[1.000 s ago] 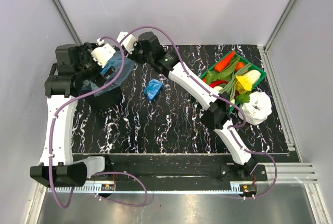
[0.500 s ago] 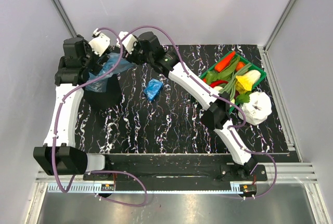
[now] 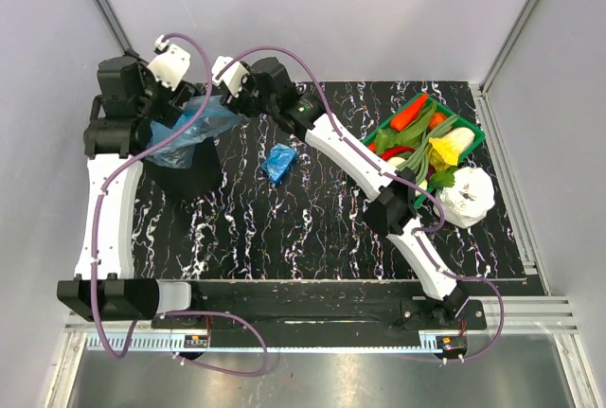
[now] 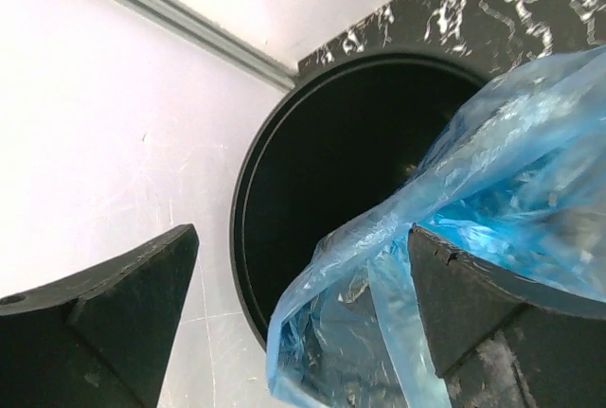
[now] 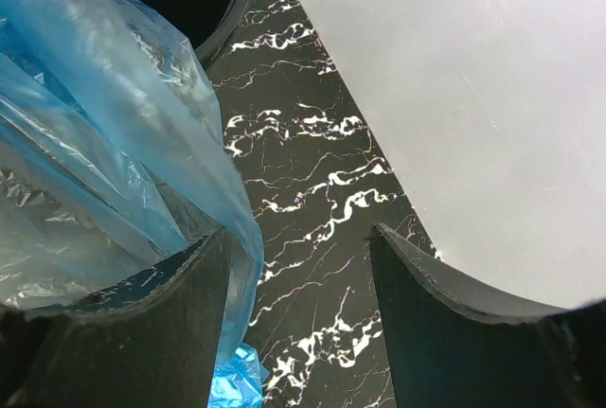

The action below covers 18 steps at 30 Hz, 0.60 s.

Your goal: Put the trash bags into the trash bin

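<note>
A black tabletop (image 3: 312, 228) veined with white sits between pale walls with aluminium rails at the corners.

At the far left, the left gripper (image 4: 303, 238) hovers over the trash bin (image 3: 194, 169). Its jaws stand wide apart and clamp nothing. Its wrist view looks at a slant into the dark mouth of the trash bin (image 4: 248, 209), which stands in the table's far left corner.

A blue bag sheet (image 3: 189, 124) lies spread across that mouth. Part of it is over the hollow and its lower fold crosses the rim. In the left wrist view the blue bag sheet (image 4: 511, 171) lies against one finger without being pinched.

Just right of the bin, the right gripper (image 5: 298, 238) has its jaws parted, and bare table shows in the gap. The film reaches past one finger (image 5: 142, 332) to its inner side. Nothing is gripped between the two.

Further right, a blue wad (image 3: 279, 163) lies on the open table, near the bin but apart from it.

At the right edge a green tray (image 3: 478, 133) holds vegetables, and a white plastic lump (image 3: 467, 195) sits just beside its near corner.
</note>
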### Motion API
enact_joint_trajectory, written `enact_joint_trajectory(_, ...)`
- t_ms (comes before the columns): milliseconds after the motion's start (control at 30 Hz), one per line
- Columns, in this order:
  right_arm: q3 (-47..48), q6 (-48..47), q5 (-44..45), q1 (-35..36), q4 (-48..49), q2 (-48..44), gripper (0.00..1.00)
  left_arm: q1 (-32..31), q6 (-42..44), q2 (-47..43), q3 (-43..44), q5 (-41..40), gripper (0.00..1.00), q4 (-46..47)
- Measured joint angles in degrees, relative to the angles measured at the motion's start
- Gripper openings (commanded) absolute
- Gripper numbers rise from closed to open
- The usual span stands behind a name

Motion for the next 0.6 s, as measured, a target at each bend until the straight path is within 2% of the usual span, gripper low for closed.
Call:
enact_joint_trajectory(267,0.0,-0.39,0.04,0.0,0.13,0.0,0.66,0.0,-1.77,-6.29,5.9,9.92,0.96,-8.63)
enact_joint_trajectory(433,0.0,-0.59,0.09,0.0,0.13,0.0,0.66,-0.07,-0.55,-8.72,5.31,16.72,0.95,-15.82)
enact_joint_trajectory(600,-0.2,-0.68,0.15,0.0,0.17,0.0,0.66,-0.07,1.14,-7.52,2.58,19.61,0.95,-19.74)
